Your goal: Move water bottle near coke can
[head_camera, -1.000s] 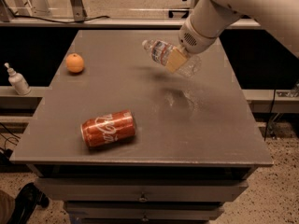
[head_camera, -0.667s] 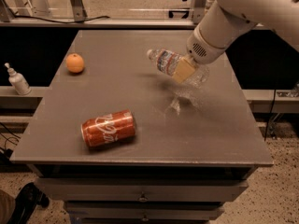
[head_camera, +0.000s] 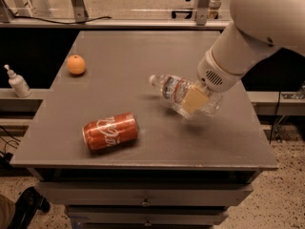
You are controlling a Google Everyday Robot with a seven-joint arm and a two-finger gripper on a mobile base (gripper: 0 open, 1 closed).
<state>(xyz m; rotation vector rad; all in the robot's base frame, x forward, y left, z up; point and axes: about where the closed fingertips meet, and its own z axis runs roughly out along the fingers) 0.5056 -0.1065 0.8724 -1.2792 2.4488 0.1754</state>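
On the grey table (head_camera: pixel 143 51) an orange (head_camera: pixel 76 64) sits near the left edge, toward the far left corner. A white pump bottle (head_camera: pixel 18 82) stands off the table, on a ledge beyond that left edge. The coke can (head_camera: pixel 110 131) lies on its side near the front edge, toward the front left corner. Bare tabletop separates it from the water bottle (head_camera: pixel 171 88), with nothing between them.

The water bottle lies tilted over the right half of the table, nearer the right edge, cap pointing left and toward the far edge. The gripper (head_camera: pixel 198 99) reaches in from the right on a white arm and pinches the bottle. One tan finger pad (head_camera: pixel 193 101) is pressed across the bottle's near side, toward its base. The other finger is hidden behind it. Whether the bottle touches the surface cannot be told.
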